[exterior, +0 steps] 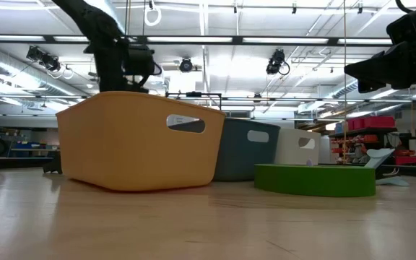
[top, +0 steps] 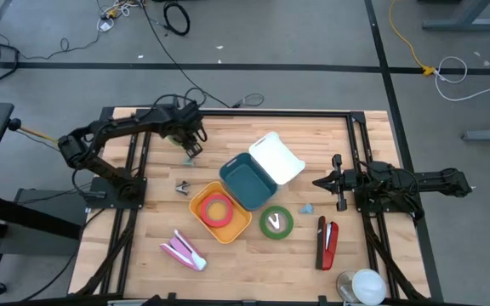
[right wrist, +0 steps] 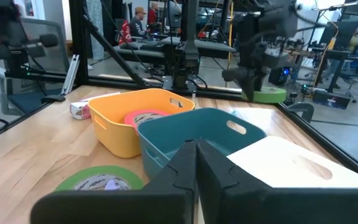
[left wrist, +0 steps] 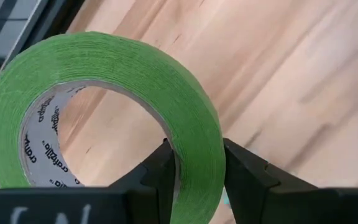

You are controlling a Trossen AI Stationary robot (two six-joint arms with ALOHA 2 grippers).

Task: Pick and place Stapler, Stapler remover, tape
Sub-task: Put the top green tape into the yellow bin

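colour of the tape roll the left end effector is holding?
Green, with a pale printed inner core. The tape roll shows best in the left wrist view, pinched in the left end effector.

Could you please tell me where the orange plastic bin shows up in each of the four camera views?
High view: orange plastic bin sits at table centre, touching the teal plastic bin.
Low view: it fills the left-centre foreground, teal bin behind.
Left wrist view: not in it.
Right wrist view: middle distance, behind the teal bin.
Shared landmark: the teal bin.

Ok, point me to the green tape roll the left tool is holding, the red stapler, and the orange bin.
Green tape roll [left wrist: 185,118], left wrist view, outer band.
Red stapler [top: 327,243], high view, body middle.
Orange plastic bin [top: 238,225], high view, rim.
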